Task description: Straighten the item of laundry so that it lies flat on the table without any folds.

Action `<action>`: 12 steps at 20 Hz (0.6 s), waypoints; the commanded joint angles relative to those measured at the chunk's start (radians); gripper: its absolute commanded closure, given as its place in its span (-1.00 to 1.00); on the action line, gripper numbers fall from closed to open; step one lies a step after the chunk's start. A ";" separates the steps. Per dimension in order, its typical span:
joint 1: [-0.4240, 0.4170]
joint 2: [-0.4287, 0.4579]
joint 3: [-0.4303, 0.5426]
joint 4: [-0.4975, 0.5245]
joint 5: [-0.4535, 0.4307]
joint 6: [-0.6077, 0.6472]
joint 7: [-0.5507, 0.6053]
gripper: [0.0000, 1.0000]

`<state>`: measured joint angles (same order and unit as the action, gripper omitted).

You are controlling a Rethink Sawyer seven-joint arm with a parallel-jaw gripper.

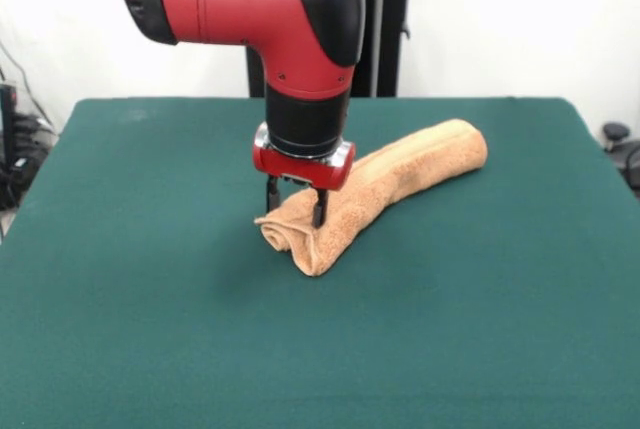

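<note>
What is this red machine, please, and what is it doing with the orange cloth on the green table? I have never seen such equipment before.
The red and black machine is a robot arm. This single picture is taken by a camera across the table, facing the robot, so the arm comes down from the top. At its end is a gripper with two thin black fingers. On the green table lies one orange-tan towel, rolled into a long bundle, not flat. The fingers stand at the nearer end of the roll and are wide open, not pinching it. Nothing else lies on the table.
</note>
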<state>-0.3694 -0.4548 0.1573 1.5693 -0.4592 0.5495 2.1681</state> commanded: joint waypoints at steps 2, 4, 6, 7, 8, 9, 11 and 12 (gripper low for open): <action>0.046 0.105 0.056 -0.005 0.018 -0.089 0.072 -1.00; 0.047 0.106 0.054 -0.003 0.025 -0.090 0.082 -1.00; 0.038 0.108 0.064 -0.001 0.027 -0.089 0.067 -1.00; 0.036 0.107 0.067 -0.002 0.025 -0.085 0.059 -1.00; 0.033 0.107 0.070 -0.003 0.024 -0.081 0.051 -1.00; 0.033 0.108 0.072 -0.003 0.022 -0.082 0.047 -1.00; 0.029 0.106 0.076 -0.001 0.025 -0.081 0.044 -1.00; 0.029 0.105 0.076 0.000 0.025 -0.082 0.044 -1.00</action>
<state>-0.3636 -0.4529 0.1524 1.5656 -0.4565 0.5495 2.1681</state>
